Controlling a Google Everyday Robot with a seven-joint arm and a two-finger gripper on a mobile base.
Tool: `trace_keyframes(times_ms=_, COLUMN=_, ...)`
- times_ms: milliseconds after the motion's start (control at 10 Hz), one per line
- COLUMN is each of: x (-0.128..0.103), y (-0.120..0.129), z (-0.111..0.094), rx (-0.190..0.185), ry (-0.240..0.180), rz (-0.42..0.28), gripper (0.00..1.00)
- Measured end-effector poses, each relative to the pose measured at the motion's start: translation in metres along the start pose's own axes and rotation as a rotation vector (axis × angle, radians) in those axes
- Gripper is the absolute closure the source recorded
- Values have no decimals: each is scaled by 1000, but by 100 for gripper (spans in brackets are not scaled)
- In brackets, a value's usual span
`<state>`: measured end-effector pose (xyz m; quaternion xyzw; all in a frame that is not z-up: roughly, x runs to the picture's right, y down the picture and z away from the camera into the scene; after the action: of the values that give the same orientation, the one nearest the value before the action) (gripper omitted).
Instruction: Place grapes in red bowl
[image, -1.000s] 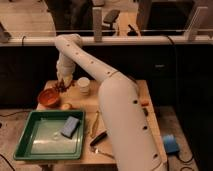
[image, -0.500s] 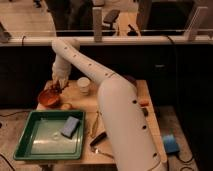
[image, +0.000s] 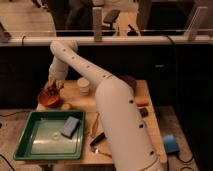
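Observation:
The red bowl (image: 48, 99) sits at the table's left edge, just behind the green tray. My gripper (image: 52, 88) hangs at the end of the white arm, right over the bowl's back rim. A small dark reddish lump, the grapes (image: 51, 92), shows at the gripper's tip, over the bowl's rim. The grapes are still held and hang above the bowl.
A green tray (image: 30, 145) with a blue sponge (image: 71, 126) is at front left. A small yellowish fruit (image: 65, 106) lies next to the red bowl. A white cup (image: 83, 86) and a dark purple bowl (image: 129, 80) stand behind. Utensils (image: 97, 137) lie beside the tray.
The gripper has moved a little to the left, over the red bowl.

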<state>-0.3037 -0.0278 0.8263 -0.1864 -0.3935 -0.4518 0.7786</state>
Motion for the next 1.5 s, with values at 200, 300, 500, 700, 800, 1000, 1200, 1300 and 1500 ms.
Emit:
trace_keyframes(times_ms=200, x=-2, y=-6, z=7, rx=8, ry=-14, rz=-18, gripper=100)
trace_keyframes(times_ms=300, x=-2, y=-8, z=12, rx=12, ry=-21, rz=-27, gripper=100)
trace_keyframes(times_ms=500, x=-2, y=-11, z=18, rx=20, ry=-28, rz=-37, gripper=100)
trace_keyframes(times_ms=700, x=-2, y=-14, z=24, rx=31, ry=-32, rz=-45, gripper=99)
trace_keyframes(times_ms=800, x=-3, y=-17, z=26, rx=37, ry=-33, rz=-48, gripper=93)
trace_keyframes(times_ms=1000, x=-4, y=-20, z=27, rx=50, ry=-34, rz=-53, gripper=74)
trace_keyframes(times_ms=1200, x=-5, y=-21, z=28, rx=63, ry=-32, rz=-54, gripper=52)
trace_keyframes(times_ms=1300, x=-5, y=-21, z=28, rx=67, ry=-32, rz=-54, gripper=42)
trace_keyframes(times_ms=1500, x=-5, y=-23, z=27, rx=71, ry=-33, rz=-52, gripper=25)
